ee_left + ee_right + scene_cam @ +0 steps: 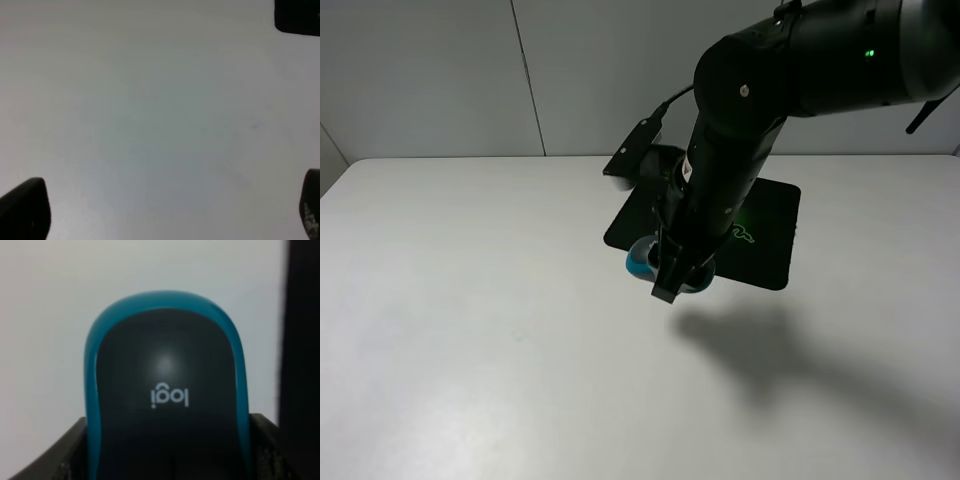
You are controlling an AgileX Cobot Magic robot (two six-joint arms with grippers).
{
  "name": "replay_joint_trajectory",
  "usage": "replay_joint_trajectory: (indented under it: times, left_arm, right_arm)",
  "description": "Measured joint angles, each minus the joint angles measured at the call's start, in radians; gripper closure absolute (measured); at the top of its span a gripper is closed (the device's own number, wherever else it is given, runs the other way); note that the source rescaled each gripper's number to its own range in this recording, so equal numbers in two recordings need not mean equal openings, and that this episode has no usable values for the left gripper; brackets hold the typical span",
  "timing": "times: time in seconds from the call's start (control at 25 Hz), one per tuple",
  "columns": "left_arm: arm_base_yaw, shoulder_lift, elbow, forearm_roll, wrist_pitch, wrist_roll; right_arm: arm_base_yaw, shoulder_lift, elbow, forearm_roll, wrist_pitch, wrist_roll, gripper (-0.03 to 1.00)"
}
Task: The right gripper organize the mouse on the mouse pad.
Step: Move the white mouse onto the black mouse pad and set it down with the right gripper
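Nearest of all, the white table (470,300) lies bare across the front and left of the scene, with a soft grey shadow (770,345) of the arm falling on it towards the right.

The left gripper (167,212) does not appear in the high view. Its own camera shows it hanging over plain white table, with its two black fingertips (25,210) set wide apart and nothing between them, so its jaws stand open. A dark block (297,17) cuts into one corner of that picture, too blurred to identify.

Further back, near the middle of the table, the right gripper (670,280) points down at the end of a thick black arm (790,60) that reaches in from the far right. Its jaws are closed around the mouse (165,390): the wrist view shows a black finger (65,455) pressed against each teal side, with the dark top and its "logi" lettering between them. From above, only slivers of teal show on either side of the fingers. The mouse sits at the near left corner of the mouse pad (770,215), mostly over white table just beside the pad's edge. I cannot tell whether it rests on the surface or is held above it.

Beyond it, the black pad lies flat with its green logo partly hidden by the arm. A pale panelled wall (440,70) closes the far side.
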Motion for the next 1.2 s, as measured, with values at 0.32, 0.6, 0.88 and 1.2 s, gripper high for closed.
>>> replay_joint_trajectory:
  times: [0.32,0.6,0.88,1.2]
  left_arm:
    - [0.0,0.0,0.0,0.0,0.0,0.0]
    - [0.0,0.0,0.0,0.0,0.0,0.0]
    - [0.0,0.0,0.0,0.001,0.0,0.0]
    - [0.0,0.0,0.0,0.001,0.0,0.0]
  right_arm:
    - [-0.129,0.016,-0.092,0.006,-0.03,0.009,0.95]
    - [-0.222,0.134,-0.206,0.022,-0.048,0.016,0.95]
    - [-0.292,0.28,-0.335,0.043,-0.051,0.016,0.95]
    - [-0.36,0.408,-0.399,0.077,-0.056,0.022,0.95]
